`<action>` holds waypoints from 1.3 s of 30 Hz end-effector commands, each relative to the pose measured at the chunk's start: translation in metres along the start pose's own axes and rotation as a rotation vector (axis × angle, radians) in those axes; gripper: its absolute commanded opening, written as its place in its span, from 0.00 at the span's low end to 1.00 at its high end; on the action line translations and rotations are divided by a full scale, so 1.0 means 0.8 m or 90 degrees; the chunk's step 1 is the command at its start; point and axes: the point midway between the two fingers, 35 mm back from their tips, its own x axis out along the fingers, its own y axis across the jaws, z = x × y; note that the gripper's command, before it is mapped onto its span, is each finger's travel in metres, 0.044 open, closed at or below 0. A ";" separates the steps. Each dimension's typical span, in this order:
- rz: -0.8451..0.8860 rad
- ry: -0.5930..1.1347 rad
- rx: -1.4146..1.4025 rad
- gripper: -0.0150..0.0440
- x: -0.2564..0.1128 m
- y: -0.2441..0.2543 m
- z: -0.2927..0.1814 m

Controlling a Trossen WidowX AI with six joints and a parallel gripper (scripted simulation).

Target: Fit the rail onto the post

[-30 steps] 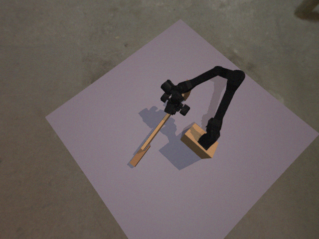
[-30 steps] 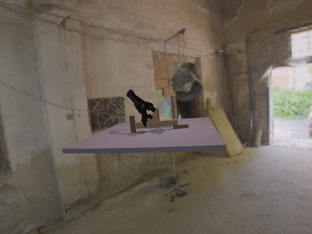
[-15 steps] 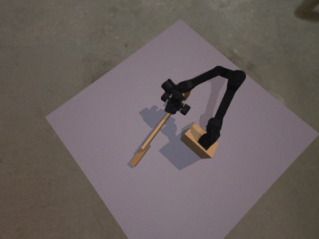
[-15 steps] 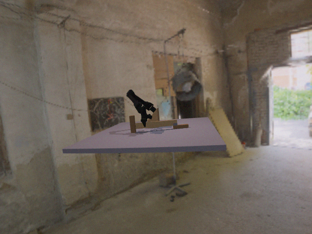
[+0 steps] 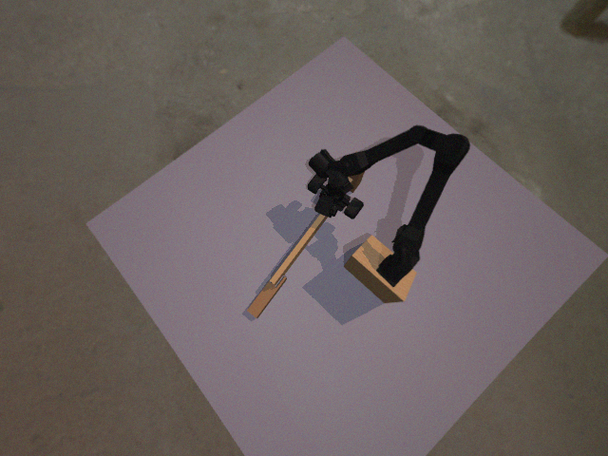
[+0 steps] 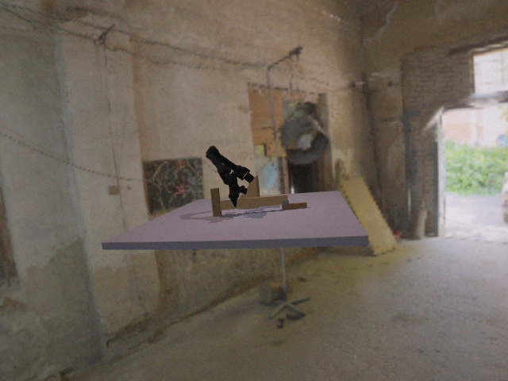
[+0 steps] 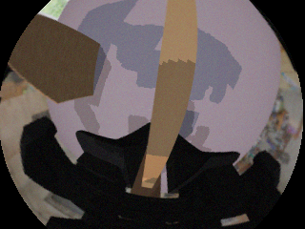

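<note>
The long wooden rail (image 5: pixel 299 248) (image 6: pixel 262 201) (image 7: pixel 175 91) is gripped near its post end. My gripper (image 5: pixel 325 212) (image 6: pixel 234 203) (image 7: pixel 158 126) is shut on it. In the exterior view the rail looks close to level, off the table, its near end against or very close to the upright post (image 5: pixel 356 180) (image 6: pixel 215 202). Its far end is at the bracket on the low footboard block (image 5: pixel 265 301) (image 6: pixel 296 205); how deep it sits there is unclear. The pegs and holes are hidden, so any small gap at the joint cannot be told.
The arm's wooden base block (image 5: pixel 371 278) (image 6: pixel 255 186) (image 7: pixel 57 59) stands to one side of the rail. It shows at the upper left of the wrist view. The arm arches from it over the mauve table top (image 5: pixel 171 220) (image 6: pixel 246 233) to the post end.
</note>
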 end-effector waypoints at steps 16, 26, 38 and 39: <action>0.000 0.000 0.000 0.97 0.000 0.000 0.000; -0.001 -0.001 -0.001 1.00 -0.014 -0.001 0.015; -0.001 0.001 -0.002 1.00 -0.037 0.000 0.039; -0.001 0.001 -0.002 1.00 -0.037 0.000 0.039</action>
